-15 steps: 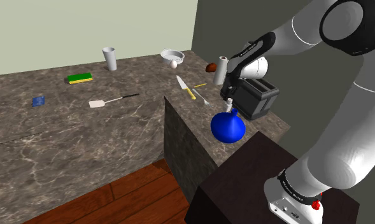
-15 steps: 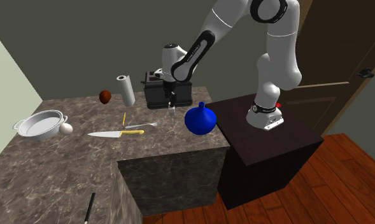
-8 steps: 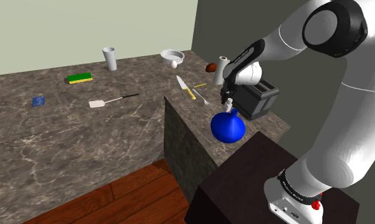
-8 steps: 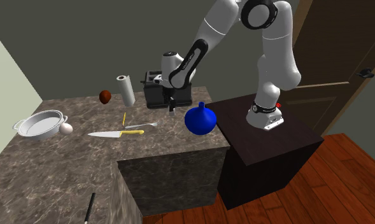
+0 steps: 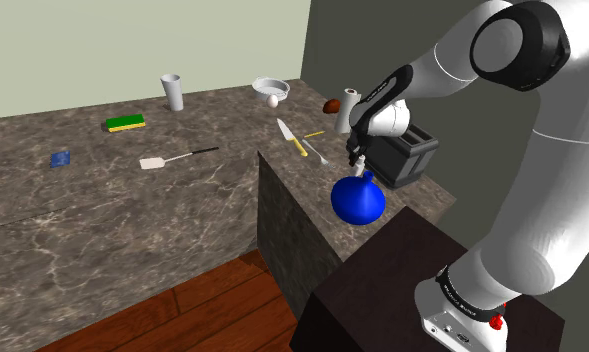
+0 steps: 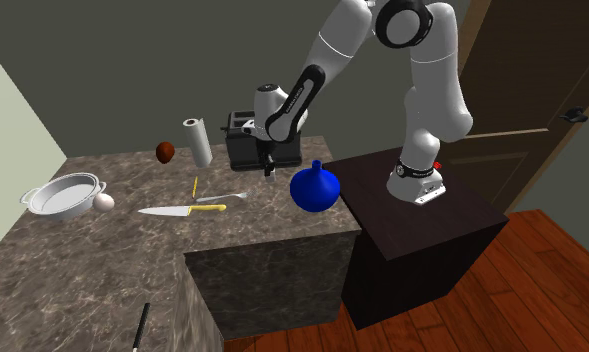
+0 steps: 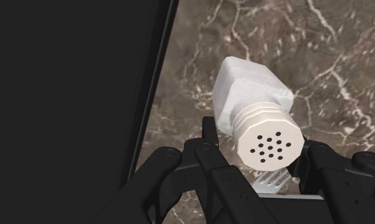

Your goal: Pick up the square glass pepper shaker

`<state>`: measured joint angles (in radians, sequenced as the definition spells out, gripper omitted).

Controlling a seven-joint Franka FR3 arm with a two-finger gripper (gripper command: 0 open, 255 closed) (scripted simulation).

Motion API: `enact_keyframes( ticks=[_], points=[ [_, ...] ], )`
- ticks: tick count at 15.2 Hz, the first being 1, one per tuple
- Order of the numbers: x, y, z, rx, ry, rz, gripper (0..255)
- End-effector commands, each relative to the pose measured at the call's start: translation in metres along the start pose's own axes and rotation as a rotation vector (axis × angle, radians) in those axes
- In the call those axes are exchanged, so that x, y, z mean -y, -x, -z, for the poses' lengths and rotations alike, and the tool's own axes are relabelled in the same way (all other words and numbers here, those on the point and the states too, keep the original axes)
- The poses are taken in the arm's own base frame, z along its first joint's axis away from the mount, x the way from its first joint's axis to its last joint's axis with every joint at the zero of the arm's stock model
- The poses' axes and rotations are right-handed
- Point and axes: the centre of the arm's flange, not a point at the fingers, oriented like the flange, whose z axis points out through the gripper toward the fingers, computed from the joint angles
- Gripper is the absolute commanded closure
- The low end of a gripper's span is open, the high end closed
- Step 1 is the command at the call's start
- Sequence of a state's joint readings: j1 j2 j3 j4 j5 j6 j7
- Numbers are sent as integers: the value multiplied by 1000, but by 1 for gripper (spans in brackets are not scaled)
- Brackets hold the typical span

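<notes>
Over the dark marbled stone countertop [image 5: 287,165], just beside the black box-shaped toaster [image 5: 407,158], the small white square pepper shaker [image 7: 253,105] points its long axis straight at my palm. My black fingers [image 5: 359,156], narrowly parted, clasp its ribbed round cap from both sides.

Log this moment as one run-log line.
step: grasp | gripper: shut on pepper shaker | look: white, square body, holed cap | beside: black toaster | under it: marbled countertop | nearby: blue vase

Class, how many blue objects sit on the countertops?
2: a round blue vase near the black toaster, and a small flat blue item on the counter at the shoulder view's left.
</notes>
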<state>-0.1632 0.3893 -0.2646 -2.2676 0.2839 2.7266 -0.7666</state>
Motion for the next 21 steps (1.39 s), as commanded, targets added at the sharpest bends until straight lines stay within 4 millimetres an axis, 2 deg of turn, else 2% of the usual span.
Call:
enact_keyframes(
  ticks=[1, 4, 19, 21],
  points=[
    [0, 1, -1, 2, -1, 0, 255],
    [-1, 0, -1, 2, -1, 0, 255],
    [-4, -7, 78, 2, -1, 0, 255],
    [-4, -7, 79, 2, -1, 0, 255]
  ],
)
